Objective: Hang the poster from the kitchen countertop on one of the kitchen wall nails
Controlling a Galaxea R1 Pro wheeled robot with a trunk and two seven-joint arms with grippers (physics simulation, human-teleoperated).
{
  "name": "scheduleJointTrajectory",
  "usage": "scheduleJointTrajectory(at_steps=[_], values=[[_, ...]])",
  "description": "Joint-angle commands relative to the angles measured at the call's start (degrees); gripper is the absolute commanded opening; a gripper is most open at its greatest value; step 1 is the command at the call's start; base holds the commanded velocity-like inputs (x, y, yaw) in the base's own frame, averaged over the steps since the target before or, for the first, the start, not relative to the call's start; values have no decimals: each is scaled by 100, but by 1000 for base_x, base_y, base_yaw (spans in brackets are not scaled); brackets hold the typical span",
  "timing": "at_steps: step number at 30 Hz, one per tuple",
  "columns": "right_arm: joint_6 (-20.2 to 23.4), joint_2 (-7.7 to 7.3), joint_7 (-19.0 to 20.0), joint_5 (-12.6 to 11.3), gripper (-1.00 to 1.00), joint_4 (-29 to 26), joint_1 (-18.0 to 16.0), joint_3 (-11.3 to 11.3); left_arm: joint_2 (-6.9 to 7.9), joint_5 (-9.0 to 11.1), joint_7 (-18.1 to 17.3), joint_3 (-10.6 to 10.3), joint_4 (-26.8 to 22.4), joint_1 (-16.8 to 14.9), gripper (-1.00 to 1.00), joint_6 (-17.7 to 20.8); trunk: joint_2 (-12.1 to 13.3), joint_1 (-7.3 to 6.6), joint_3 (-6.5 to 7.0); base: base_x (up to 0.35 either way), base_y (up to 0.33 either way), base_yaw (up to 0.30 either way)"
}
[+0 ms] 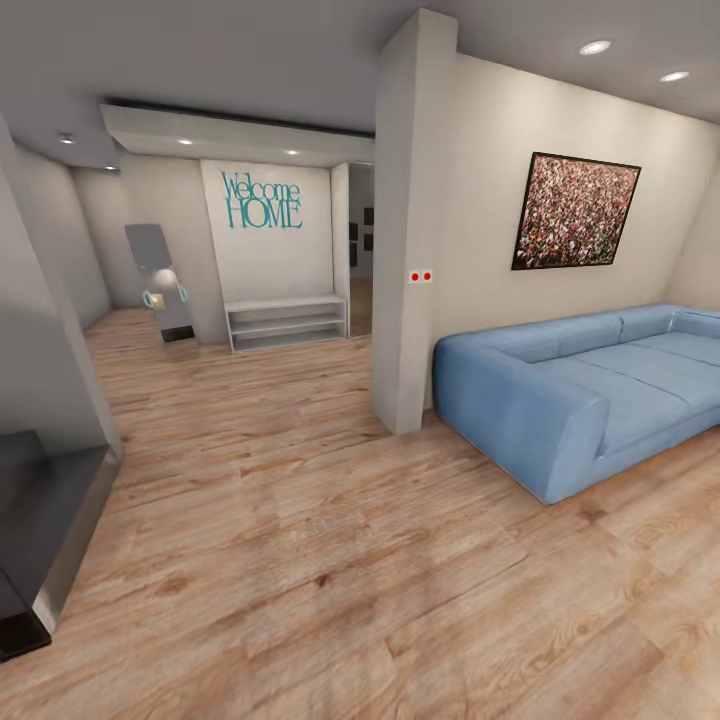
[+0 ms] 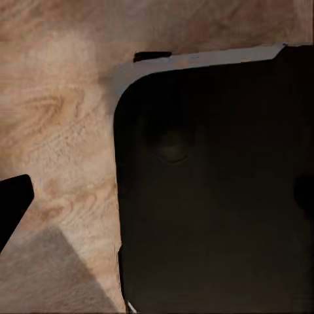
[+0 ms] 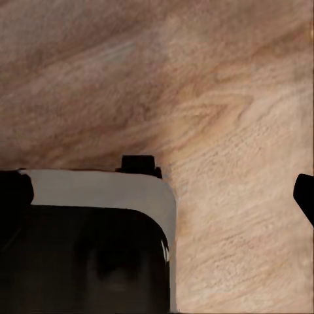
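The poster, the kitchen countertop and the wall nails are out of view. I am in a living room with a wood floor. My left gripper hangs open over the floor and my own dark base, one dark fingertip at the picture's edge and the other faint against the base. My right gripper is open too, with a fingertip at the edge, above the base's grey rim. Nothing lies between either pair of fingers.
A blue sofa stands at the right under a large speckled painting. A pale pillar juts out mid-room. Far back are a "Welcome HOME" wall, a low shelf and a leaning mirror. A dark cabinet sits at the left.
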Motion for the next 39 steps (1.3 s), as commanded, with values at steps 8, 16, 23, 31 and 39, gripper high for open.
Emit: scheduleJointTrajectory(at_steps=[8,16,23,31,39], values=[[-72,-32,-2,-15,100,-2039,5,6,33,-354,0,31,-3341,8,100,-8,-3,0,-3,0,0,-3],[-63,-26,-2,-15,100,-2033,26,10,43,-407,-2,42,-3341,5,100,-3,-3,0,29,0,0,-192],[-51,-28,-2,-14,100,-2036,26,8,45,-411,-6,42,-3304,3,100,-4,-3,0,65,-4,0,-262],[-41,-34,-2,-15,100,-2037,26,5,45,-411,-7,27,-3166,5,100,-11,-3,0,82,-237,0,-105],[-38,-35,-2,-15,100,-2037,26,2,45,-411,-8,26,-3156,6,100,-11,-3,0,85,-226,0,-229]])
